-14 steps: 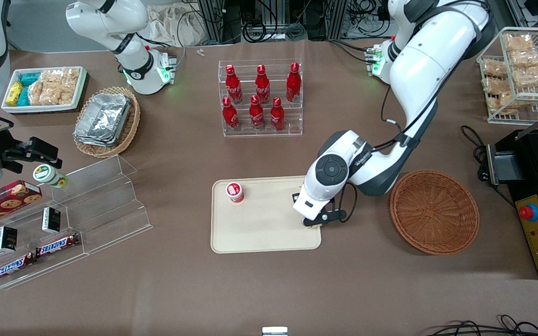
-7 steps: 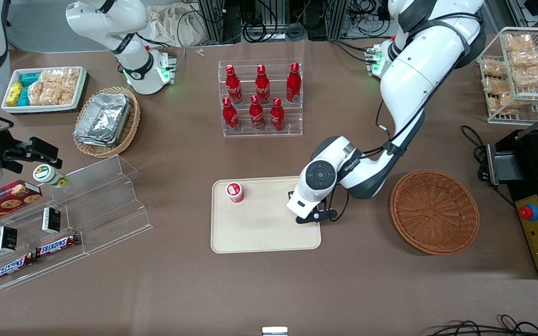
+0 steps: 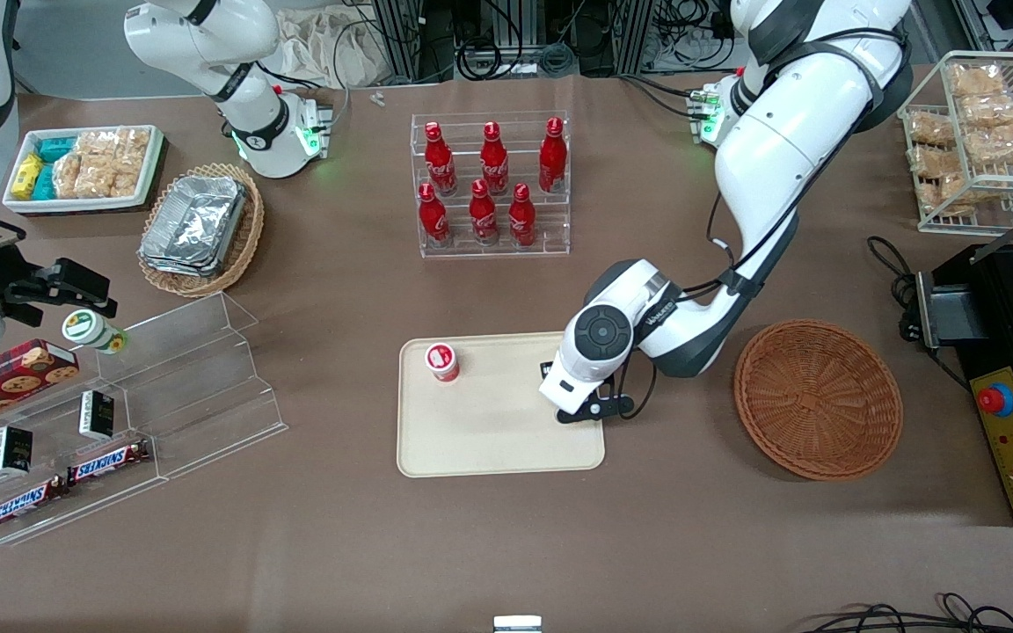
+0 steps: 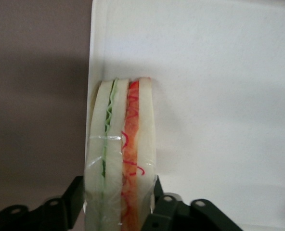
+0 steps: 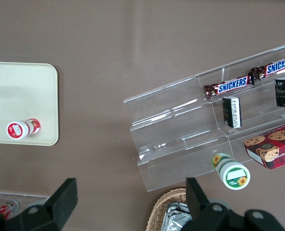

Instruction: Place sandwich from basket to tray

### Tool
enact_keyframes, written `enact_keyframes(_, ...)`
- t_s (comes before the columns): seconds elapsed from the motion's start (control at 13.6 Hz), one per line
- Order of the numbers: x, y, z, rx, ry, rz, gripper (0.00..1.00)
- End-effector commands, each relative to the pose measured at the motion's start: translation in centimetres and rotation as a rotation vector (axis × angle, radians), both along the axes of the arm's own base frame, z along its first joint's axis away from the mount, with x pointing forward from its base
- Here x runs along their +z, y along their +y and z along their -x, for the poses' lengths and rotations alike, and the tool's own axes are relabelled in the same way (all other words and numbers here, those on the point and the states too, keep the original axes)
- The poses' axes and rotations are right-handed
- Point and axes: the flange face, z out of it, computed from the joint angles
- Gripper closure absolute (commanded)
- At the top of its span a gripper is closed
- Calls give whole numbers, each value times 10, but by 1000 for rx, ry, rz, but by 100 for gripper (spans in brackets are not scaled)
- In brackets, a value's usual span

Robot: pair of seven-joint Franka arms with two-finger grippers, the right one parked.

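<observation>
Brown table, tray (image 3: 489, 440): gripper (image 4: 118, 211) releases the sandwich (image 4: 121, 159) at the tray's edge, fingertips partly cut off, basket (image 3: 817, 397) nearby

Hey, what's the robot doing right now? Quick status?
Gripper releasing sandwich, low over tray edge nearest basket. Basket empty. Red-capped cup on tray, well apart.
</observation>
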Motion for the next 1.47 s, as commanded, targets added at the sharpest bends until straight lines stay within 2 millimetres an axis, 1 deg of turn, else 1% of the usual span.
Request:
enact_keyframes(0.0, 45, 3, -19, 45, -68, 20, 0)
enact_keyframes(0.07, 72, 11, -28, 89, -96, 34, 0)
enact_keyframes(0.15, 91, 38, -43, 150, -102, 47, 0)
enact_keyframes(0.22, 112, 56, -50, 175, -91, 59, 0)
enact_keyframes(0.29, 140, 70, -51, 178, -94, 49, 0)
enact_keyframes(0.37, 156, 95, -58, 190, -98, 32, 0)
enact_keyframes(0.52, 187, 125, -57, 158, -93, -20, 1)
enact_keyframes(0.59, 197, 150, -60, 139, -81, -47, 1)
enact_keyframes(0.66, 212, 176, -63, 105, -83, -56, 1)
enact_keyframes(0.74, 226, 196, -63, 81, -70, -45, 1)
enact_keyframes(0.81, 237, 225, -66, 69, -53, -43, 1)
enact_keyframes(0.96, 259, 275, -58, 14, -32, -31, 1)
enact_keyframes(1.03, 269, 300, -51, -18, -29, -25, 1)
enact_keyframes(1.18, 281, 351, -30, -61, -27, -26, 0)
enact_keyframes(1.25, 283, 371, -21, -85, -25, -26, 0)
enact_keyframes(1.4, 287, 400, -13, -124, -18, -26, 0)
